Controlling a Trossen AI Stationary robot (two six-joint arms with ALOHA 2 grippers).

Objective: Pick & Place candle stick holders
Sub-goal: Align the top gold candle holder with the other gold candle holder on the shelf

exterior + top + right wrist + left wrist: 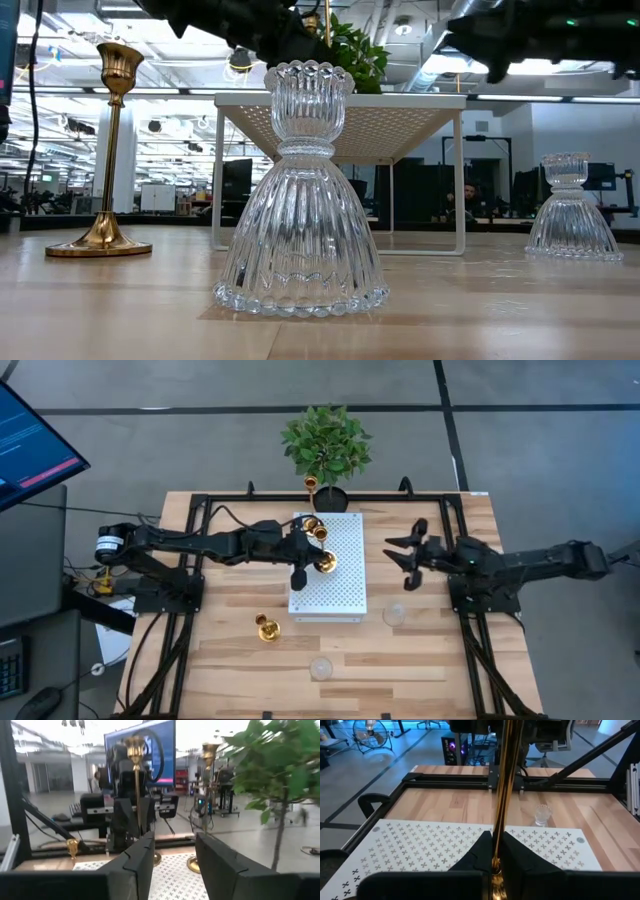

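A white perforated shelf (pixel 330 565) stands mid-table. My left gripper (pixel 308 568) reaches over it from the table's left and is shut on a tall gold candle stick holder (pixel 325 563). A second tall gold holder (pixel 209 795) stands by its round base on the shelf's far part. A short gold holder (pixel 266 627) stands on the table near the shelf's near left corner. Two clear glass holders (pixel 395 614) (pixel 321 667) stand on the table. My right gripper (pixel 405 555) hovers open and empty to the right of the shelf. My left gripper pinches the gold holder's thin stem (pixel 499 837) between its two fingers, low down near the base. The fingers come from the table's left and lie across the stem. The holder stands upright over the shelf top; I cannot tell whether its base touches it.
A green potted plant (pixel 327 445) stands at the table's far edge behind the shelf. Black frame rails (pixel 190 560) run along both table sides. A monitor (pixel 30 445) stands off the table at the left. There is bare wood along the near edge.
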